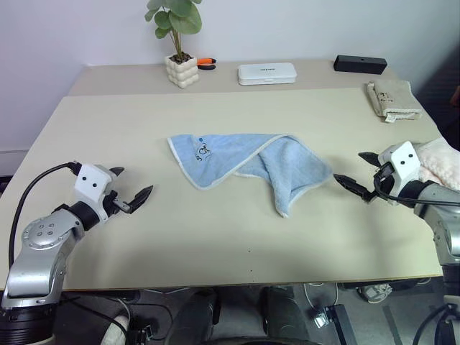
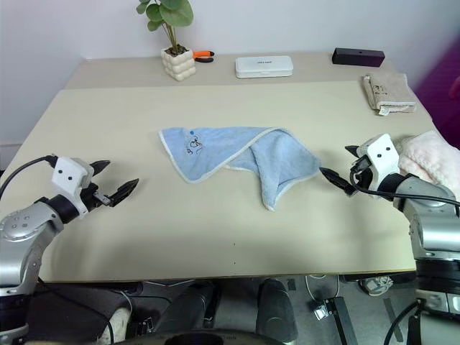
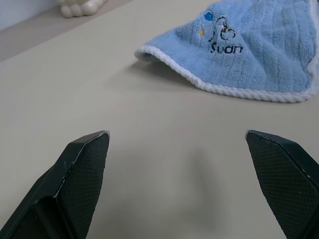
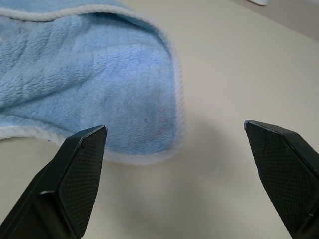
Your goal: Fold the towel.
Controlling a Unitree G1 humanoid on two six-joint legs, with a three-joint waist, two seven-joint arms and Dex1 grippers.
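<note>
Left end effector [image 1: 128, 190] sits low at the near left of the table [image 1: 215, 237], fingers spread wide, released, holding nothing; it points toward the towel [image 1: 244, 162] but stays well apart from it. Right end effector [image 1: 359, 172] at the near right, also spread wide and released, empty, its tips just beside the towel's right lobe, no contact visible. Towel lies mid-table, light blue terry with whitish trim, loosely crumpled: left part flat with the small dark emblem [image 3: 224, 40] facing up near its left corner, the upper edge folded over, and a flap trailing toward the near edge. Left wrist view shows the emblem corner and corded trim ahead of the open fingers [image 3: 79, 174]. Right wrist view shows a rounded towel lobe ahead of one finger [image 4: 75, 174], the other finger over bare table.

Far side: potted plant [image 1: 180, 43] in a bumpy white pot, an orange-handled tool [image 1: 206, 63] just beside it, white flat box [image 1: 267, 72], black bar-shaped box [image 1: 359, 64]. Beige folded cloth [image 1: 390, 98] at far right; pale pink fluffy towel [image 1: 440, 159] at the right edge, behind the right arm.
</note>
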